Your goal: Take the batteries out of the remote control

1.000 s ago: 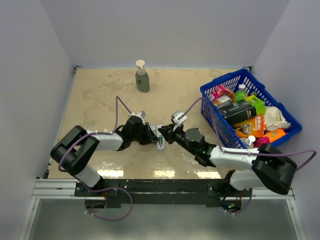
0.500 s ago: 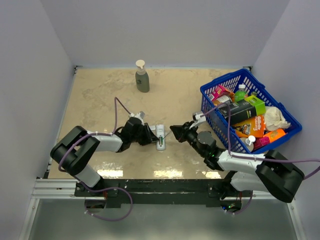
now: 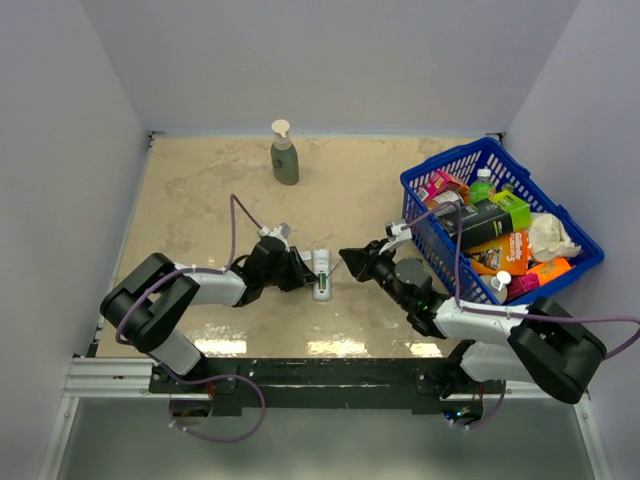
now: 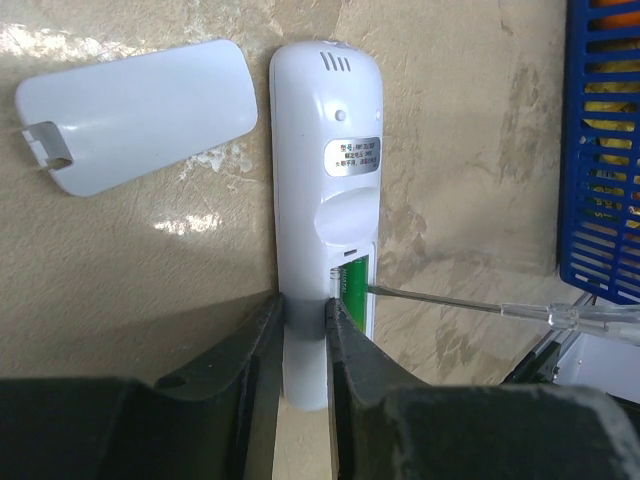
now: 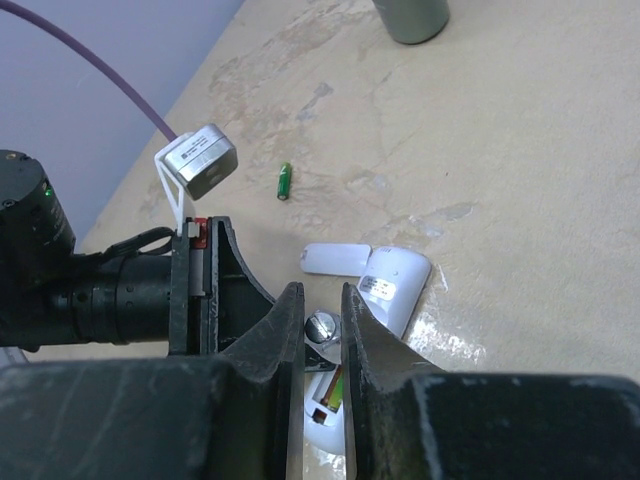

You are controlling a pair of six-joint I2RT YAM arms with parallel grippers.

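Observation:
The white remote control [image 4: 325,190] lies back-up on the table with its battery recess open. One green battery [image 4: 358,292] shows in the recess. My left gripper [image 4: 303,305] is shut on the remote's near end. My right gripper [image 5: 322,300] is shut on a thin grey stick [image 4: 470,303] whose tip touches the recess by the battery. A second green battery [image 5: 284,181] lies loose on the table beyond the left arm. In the top view the remote [image 3: 321,272] sits between the left gripper [image 3: 303,272] and the right gripper [image 3: 347,260].
The flat white cover [image 4: 135,115] lies just left of the remote's far end. A blue basket [image 3: 450,160] full of packets stands at the right. A soap bottle [image 3: 285,155] stands at the back.
My right gripper has pulled back to the right, away from the remote, with the stick still in it. The left gripper and the remote have stayed in place.

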